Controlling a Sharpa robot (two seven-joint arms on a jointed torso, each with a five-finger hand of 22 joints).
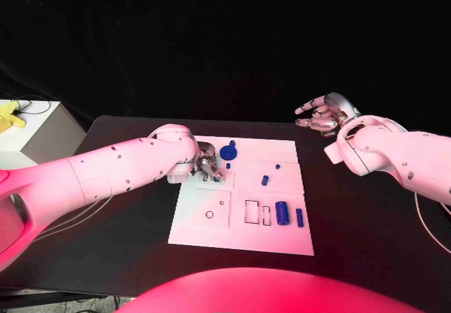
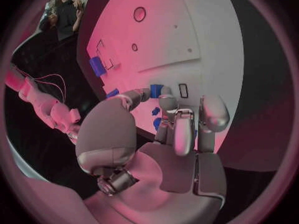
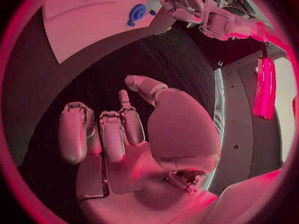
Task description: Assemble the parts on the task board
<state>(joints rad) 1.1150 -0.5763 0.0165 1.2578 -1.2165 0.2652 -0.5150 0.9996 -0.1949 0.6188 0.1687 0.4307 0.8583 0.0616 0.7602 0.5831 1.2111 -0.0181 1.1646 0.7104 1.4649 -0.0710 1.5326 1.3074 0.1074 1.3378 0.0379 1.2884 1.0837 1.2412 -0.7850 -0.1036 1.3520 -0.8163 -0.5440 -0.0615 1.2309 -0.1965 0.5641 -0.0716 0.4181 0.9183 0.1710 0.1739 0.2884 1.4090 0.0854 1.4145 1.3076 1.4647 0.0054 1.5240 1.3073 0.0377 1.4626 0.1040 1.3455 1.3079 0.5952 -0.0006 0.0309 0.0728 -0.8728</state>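
Working zone: white flat task board [image 1: 282, 241] at middle of black table [image 1: 376, 248]; small blue plastic parts on it.
Parts: round blue gear-like piece [image 1: 230, 152] near board's far edge; short blue peg [image 1: 265, 180] mid-board; blue cylinder [image 1: 282, 209] and slim blue bar [image 1: 300, 218] toward right edge.
Handling: likely light, rigid, smooth; prone to slipping or rolling; best pinched across the sides with fingertips.
Left hand [image 1: 208, 163]: low over board's far-left corner, fingers curled toward small blue parts; grip on anything cannot be told.
Right hand [image 1: 322, 114]: raised off board's far-right corner, palm inward, fingers loosely apart, holding nothing.
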